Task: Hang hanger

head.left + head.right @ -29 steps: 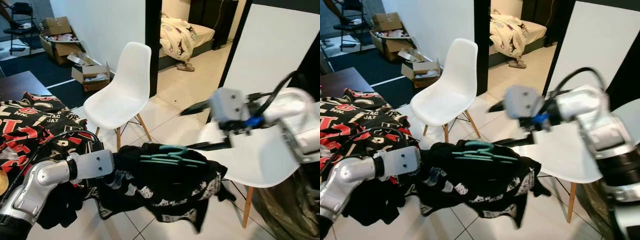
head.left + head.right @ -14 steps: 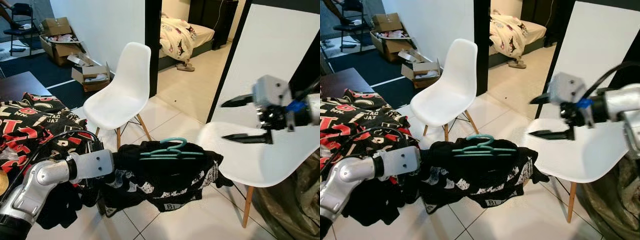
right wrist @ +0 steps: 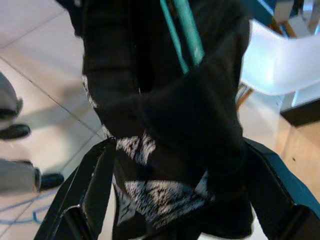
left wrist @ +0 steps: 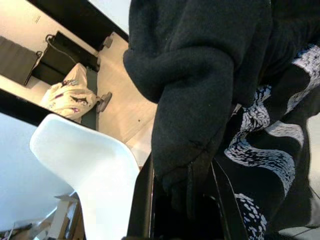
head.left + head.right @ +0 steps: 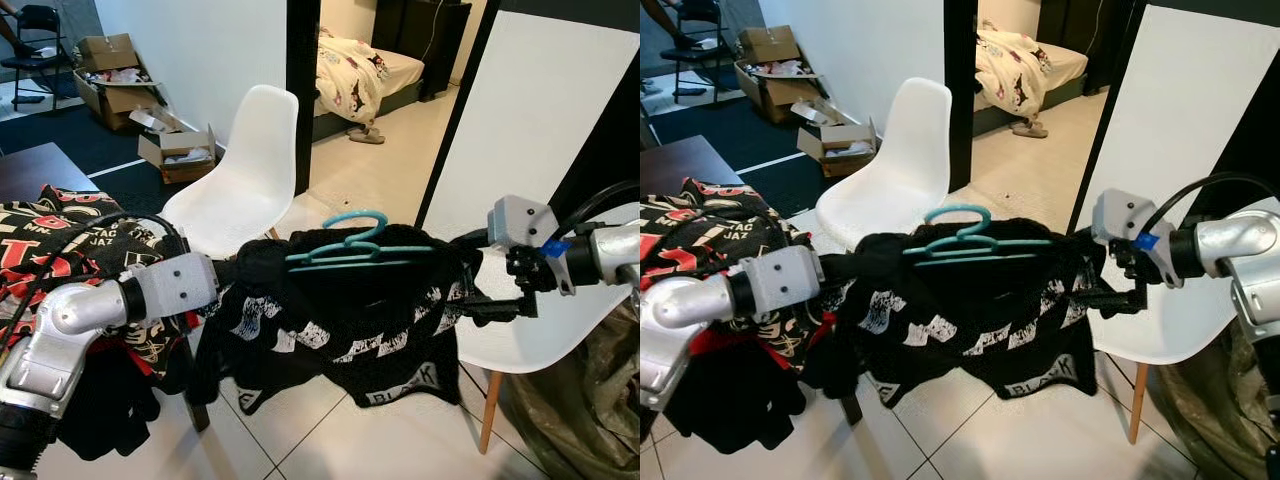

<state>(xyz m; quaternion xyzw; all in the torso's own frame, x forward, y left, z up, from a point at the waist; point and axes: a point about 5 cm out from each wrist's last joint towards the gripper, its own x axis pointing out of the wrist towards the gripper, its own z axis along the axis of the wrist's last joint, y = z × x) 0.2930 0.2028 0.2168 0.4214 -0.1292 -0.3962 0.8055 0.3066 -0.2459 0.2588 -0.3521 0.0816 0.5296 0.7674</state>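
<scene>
Garment first: a black knitted top with white lettering (image 5: 350, 320) hangs stretched between the two arms above the white tiled floor (image 5: 390, 440), with a white moulded plastic chair on wooden legs (image 5: 235, 175) behind it and a second white chair (image 5: 545, 330) just beside its right end. The task's thing, a teal plastic hanger (image 5: 352, 245), lies along the top edge of the garment, hook upward, roughly midway between the arms. The left gripper (image 4: 182, 192) is pinched on a thick fold of the black fabric at the garment's left shoulder. The right gripper (image 3: 175, 200) has its fingers (image 3: 87, 185) spread wide around the opposite shoulder; fabric fills the gap, but a firm clamp is not evident. No rail or hook is in view. Judgement: the step calls for keeping the top edge level and taut so the hanger does not slide off, and for confirming the right hold before carrying the load further.
</scene>
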